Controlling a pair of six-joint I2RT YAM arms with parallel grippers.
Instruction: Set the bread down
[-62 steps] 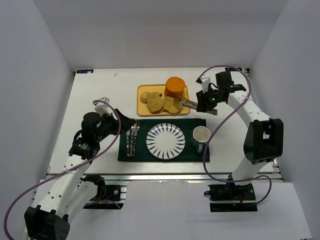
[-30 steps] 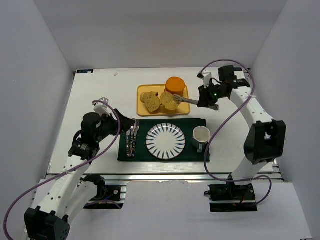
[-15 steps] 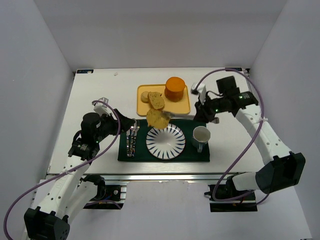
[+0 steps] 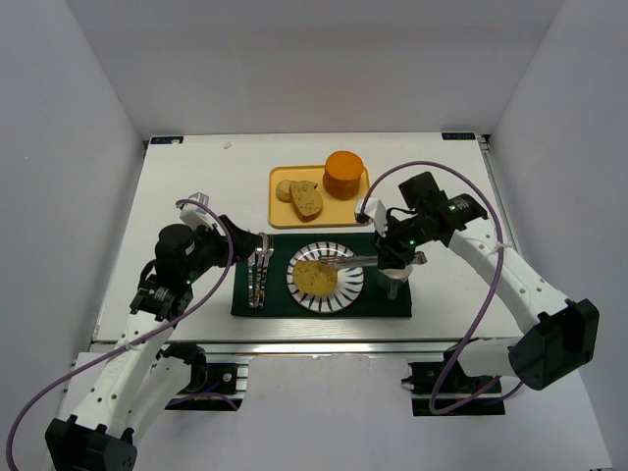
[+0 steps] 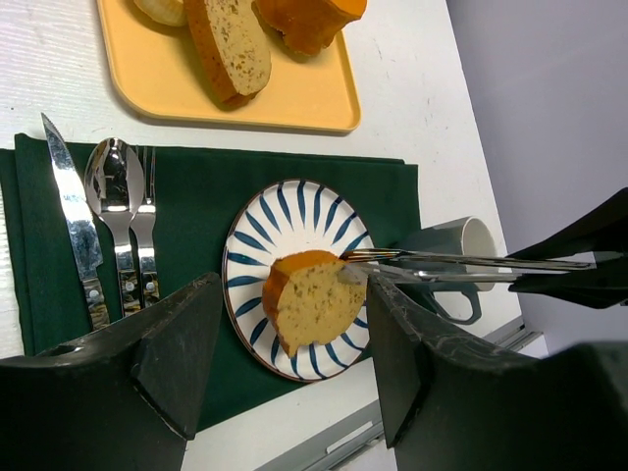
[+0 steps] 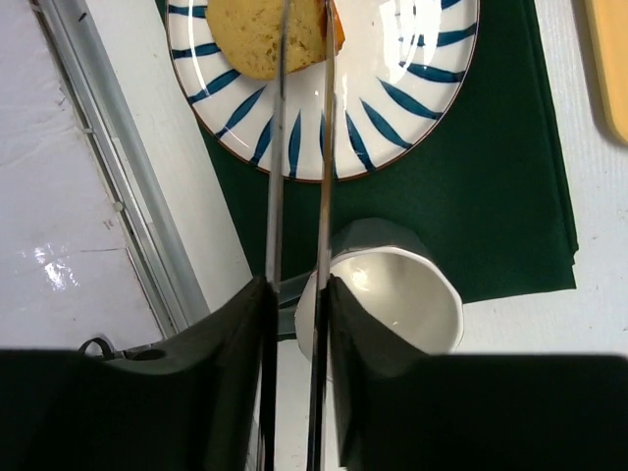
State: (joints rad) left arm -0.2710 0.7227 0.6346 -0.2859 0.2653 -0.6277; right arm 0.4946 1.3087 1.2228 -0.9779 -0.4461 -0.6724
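The bread (image 4: 316, 277) is a golden speckled slice on the blue-striped plate (image 4: 353, 287), left of centre. In the left wrist view the bread (image 5: 309, 299) shows its darker crust on the left. My right gripper (image 4: 394, 257) is shut on metal tongs (image 4: 358, 260). The tongs' two arms (image 6: 278, 147) reach over the plate (image 6: 412, 88) and end at the right edge of the bread (image 6: 250, 34), slightly spread. My left gripper (image 4: 257, 242) hovers open and holds nothing, left of the plate above the cutlery. Its fingers (image 5: 186, 343) frame the plate (image 5: 257, 235).
A yellow tray (image 4: 280, 211) behind the mat holds an elongated slice (image 4: 306, 199), a small pale round piece (image 4: 285, 189) and an orange round block (image 4: 343, 174). A white cup (image 4: 394, 275) stands right of the plate under the tongs. Knife, spoon and fork (image 4: 259, 275) lie on the dark green mat (image 4: 245, 299).
My right arm carried the bread in the tongs from the yellow tray toward me and down onto the striped plate. The tong arms have eased apart a little. The left arm barely moved.
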